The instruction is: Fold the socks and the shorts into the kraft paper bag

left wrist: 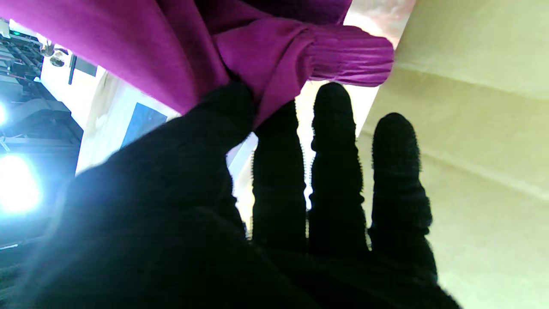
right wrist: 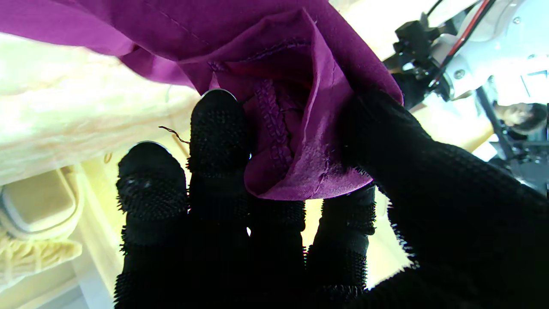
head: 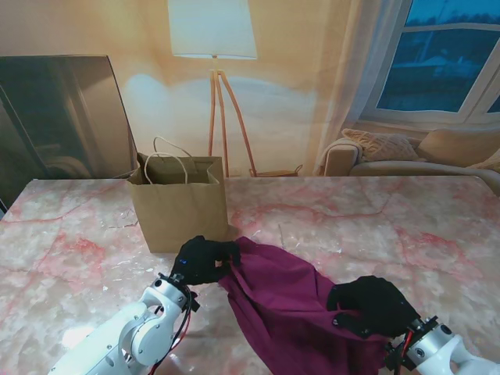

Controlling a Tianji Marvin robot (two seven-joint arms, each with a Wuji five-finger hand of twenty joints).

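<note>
- Left hand (head: 205, 261): thumb and first finger pinch the gathered waistband end of the magenta shorts (head: 293, 308); the wrist view shows the other fingers (left wrist: 332, 141) straight and free, close to the bag wall.
- Right hand (head: 372, 305): clamped on the shorts' opposite edge, hem and seam bunched between thumb and fingers (right wrist: 218, 128).
- Shorts hang slack between the two hands, draped toward the near table edge, just in front of the kraft paper bag (head: 180, 211); whether cloth touches the bag I cannot tell.
- Bag stands upright on the marble table (head: 70, 234), mouth open, handles up. Its inside is hidden from the stand view.
- Socks: none visible anywhere on the table; possibly already bagged, cannot confirm.
- Judgement: shorts fold is barely begun, no clean crease yet. Left: finish the fold, lift it, lower it into the bag.
</note>
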